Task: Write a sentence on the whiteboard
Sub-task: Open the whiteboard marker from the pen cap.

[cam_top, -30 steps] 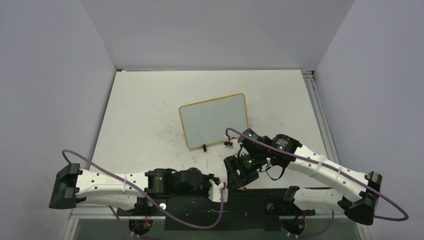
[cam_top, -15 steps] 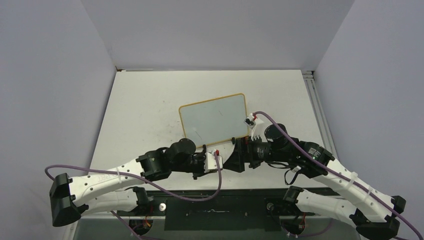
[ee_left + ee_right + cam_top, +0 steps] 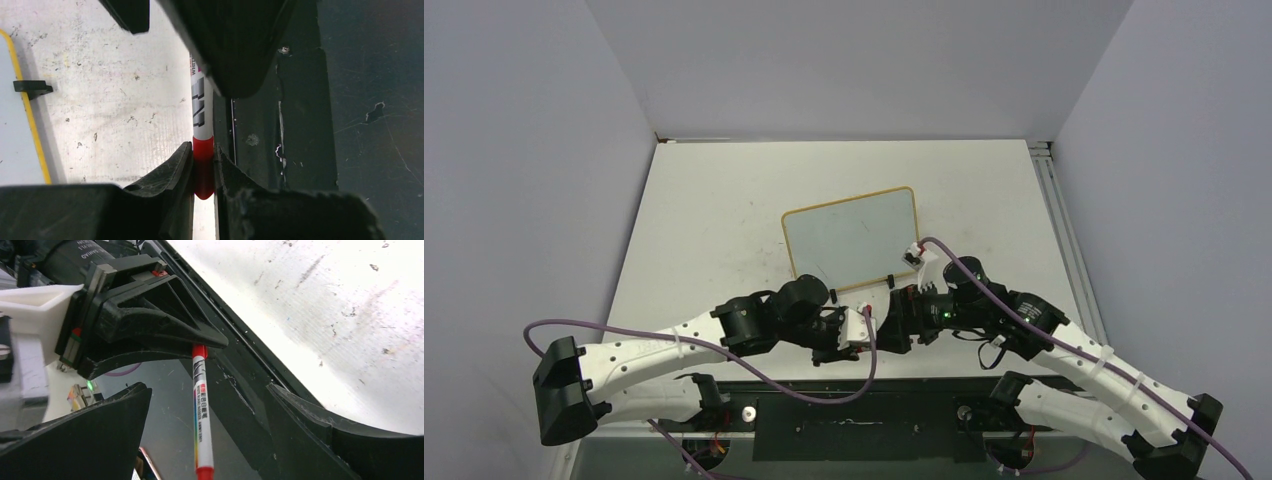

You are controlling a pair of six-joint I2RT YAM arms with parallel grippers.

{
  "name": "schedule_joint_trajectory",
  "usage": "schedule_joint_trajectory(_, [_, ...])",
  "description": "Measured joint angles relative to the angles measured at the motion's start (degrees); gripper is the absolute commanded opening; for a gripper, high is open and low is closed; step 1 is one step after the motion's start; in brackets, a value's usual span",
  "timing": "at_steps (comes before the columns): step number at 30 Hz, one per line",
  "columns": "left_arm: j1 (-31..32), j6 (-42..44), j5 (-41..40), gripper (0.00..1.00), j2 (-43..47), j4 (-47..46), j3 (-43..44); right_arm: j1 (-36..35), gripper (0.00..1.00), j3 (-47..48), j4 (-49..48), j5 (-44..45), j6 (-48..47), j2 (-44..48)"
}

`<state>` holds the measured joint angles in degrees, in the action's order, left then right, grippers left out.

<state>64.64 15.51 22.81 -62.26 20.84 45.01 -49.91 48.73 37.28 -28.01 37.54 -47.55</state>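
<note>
The whiteboard [image 3: 854, 240] lies flat at the table's middle, tan-framed, with faint dark marks only; no red sentence shows on it. Its edge and a black foot appear in the left wrist view [image 3: 10, 125]. My left gripper [image 3: 202, 150] is shut on the red end of a white marker [image 3: 200, 105]. My right gripper [image 3: 207, 390] is open, its fingers wide apart on either side of the marker's barrel [image 3: 201, 415], not touching it. In the top view the two grippers, left [image 3: 876, 335] and right [image 3: 896, 322], meet tip to tip just in front of the board.
The black base plate [image 3: 864, 400] runs along the table's near edge, right under the grippers [image 3: 325, 125]. Purple cables [image 3: 724, 355] loop off both arms. Grey walls enclose the table; a metal rail [image 3: 1054, 200] lines its right side.
The left gripper has turned almost in place; the right gripper has swung from the board's near right corner down to face it. The grippers now meet around the marker.
</note>
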Motion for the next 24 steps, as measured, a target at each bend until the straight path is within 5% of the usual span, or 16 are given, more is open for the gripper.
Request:
schedule_joint_trajectory(8, [0.0,-0.33,1.68,0.0,-0.68,0.13,0.52,0.0,0.55,-4.85,-6.6,-5.64,2.49,0.24])
schedule_joint_trajectory(15, [-1.2,-0.42,1.88,0.0,-1.7,0.55,1.66,-0.07,0.54,-5.81,-9.42,-7.32,4.57,1.05])
schedule_joint_trajectory(24, [-2.34,-0.94,3.02,0.0,-2.82,0.94,2.71,-1.49,0.41,-6.64,-8.63,-5.51,5.03,2.89])
